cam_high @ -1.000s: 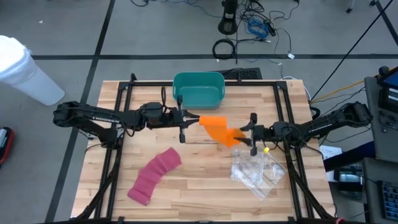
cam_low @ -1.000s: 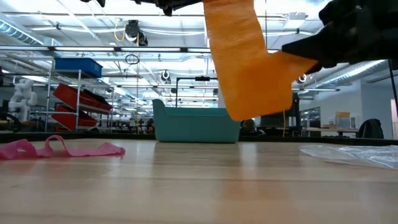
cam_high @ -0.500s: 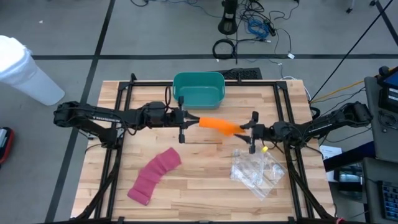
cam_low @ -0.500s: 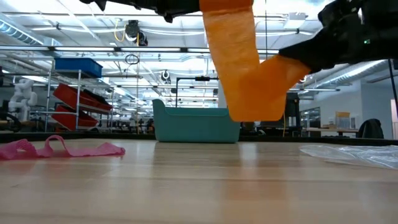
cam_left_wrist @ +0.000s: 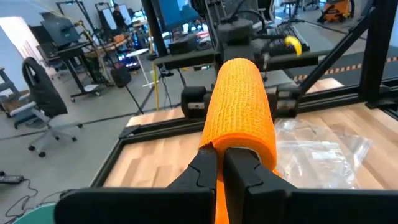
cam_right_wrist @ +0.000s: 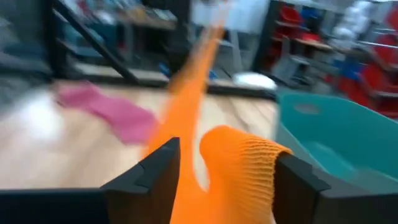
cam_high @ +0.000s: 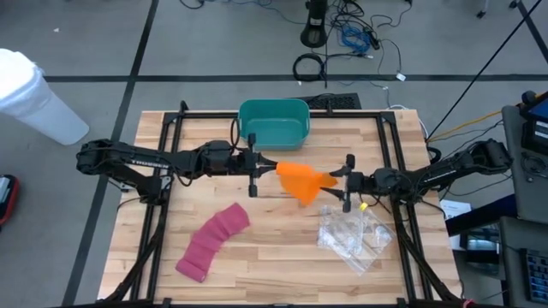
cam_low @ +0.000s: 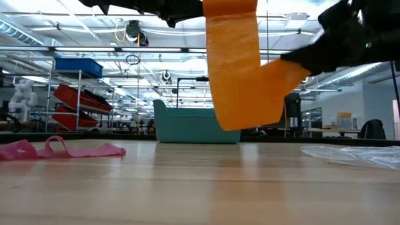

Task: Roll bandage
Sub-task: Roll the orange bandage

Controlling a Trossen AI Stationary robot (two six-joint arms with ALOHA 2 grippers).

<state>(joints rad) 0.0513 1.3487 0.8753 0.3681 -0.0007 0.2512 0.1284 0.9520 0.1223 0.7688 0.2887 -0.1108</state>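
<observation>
Left claw (cam_left_wrist: pixel 225 163): its two fingers are pressing together on one end of the orange bandage (cam_high: pixel 301 180), pinching the fabric where a wrapped, tube-like turn is sitting just above the fingertips. The left claw (cam_high: pixel 253 168) is working above the middle of the desk (cam_high: pixel 282 257), on the near side of the teal bin (cam_high: pixel 273 122).

Right claw (cam_high: pixel 346 181): it is facing the left claw from the opposite side of the bandage and is opening around the other end; the right wrist view is showing orange fabric bunched between the two fingers (cam_right_wrist: pixel 151 177), which are standing fairly wide around it.

Between the claws, the orange bandage (cam_low: pixel 240 69) is hanging clear of the desk as a broad strip, drooping in a loose fold and not touching the wood. It is sitting in front of the teal bin (cam_low: pixel 197 125) in the low view.

Progress, as a judgement: rolling is appearing to be at an early stage. A first turn or so is forming at the left claw, while most of the strip is hanging loose, so nearly all of the winding is remaining.

Farther from the orange bandage, a pink bandage (cam_high: pixel 212 239) is lying unrolled on the desk on the left arm's side, and a clear plastic bag (cam_high: pixel 353 238) is lying beneath the right claw. Neither is being handled.
</observation>
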